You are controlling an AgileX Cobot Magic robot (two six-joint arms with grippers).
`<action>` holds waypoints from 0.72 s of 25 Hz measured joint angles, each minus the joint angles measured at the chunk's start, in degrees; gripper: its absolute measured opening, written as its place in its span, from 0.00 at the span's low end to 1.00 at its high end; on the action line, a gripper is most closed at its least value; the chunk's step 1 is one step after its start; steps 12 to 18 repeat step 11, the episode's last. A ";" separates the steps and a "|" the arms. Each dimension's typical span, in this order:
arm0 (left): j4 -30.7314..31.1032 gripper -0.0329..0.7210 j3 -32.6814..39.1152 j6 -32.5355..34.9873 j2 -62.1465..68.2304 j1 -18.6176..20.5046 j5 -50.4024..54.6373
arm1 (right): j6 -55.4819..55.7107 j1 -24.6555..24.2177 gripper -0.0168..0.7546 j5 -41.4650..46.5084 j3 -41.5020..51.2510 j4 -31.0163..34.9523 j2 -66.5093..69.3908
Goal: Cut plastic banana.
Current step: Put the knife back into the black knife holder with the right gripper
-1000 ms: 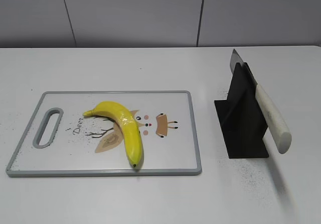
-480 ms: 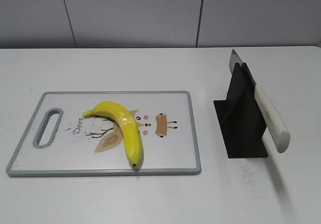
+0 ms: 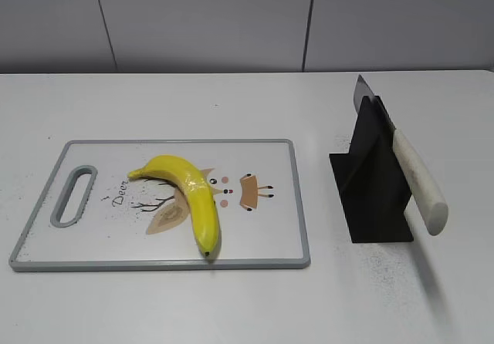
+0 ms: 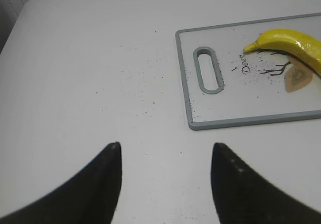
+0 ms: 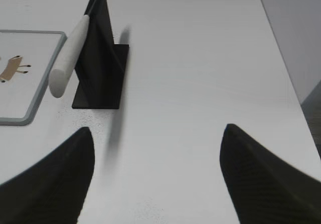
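banana (image 3: 191,193): yellow | board (image 3: 270,240): white, grey rim, deer print | knife handle (image 3: 420,180): cream | stand (image 3: 372,182): black

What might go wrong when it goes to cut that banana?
The knife leans in its black stand with the handle jutting out past the edge; a clumsy grab by the right pincer could tip the light-looking stand. The banana lies loose and curved on the cutting board, near its front edge, so it may roll or slide under the blade unless the left pincer steadies it.
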 joint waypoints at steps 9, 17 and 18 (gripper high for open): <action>-0.04 0.75 0.00 0.00 0.00 0.00 0.00 | 0.00 -4.21 0.79 0.00 0.00 0.05 0.00; -0.04 0.75 0.00 0.00 0.00 0.00 0.00 | 0.00 -4.21 0.79 0.00 0.00 0.05 0.00; -0.04 0.75 0.00 0.00 0.00 0.00 0.00 | 0.00 -4.21 0.79 0.00 0.00 0.05 0.00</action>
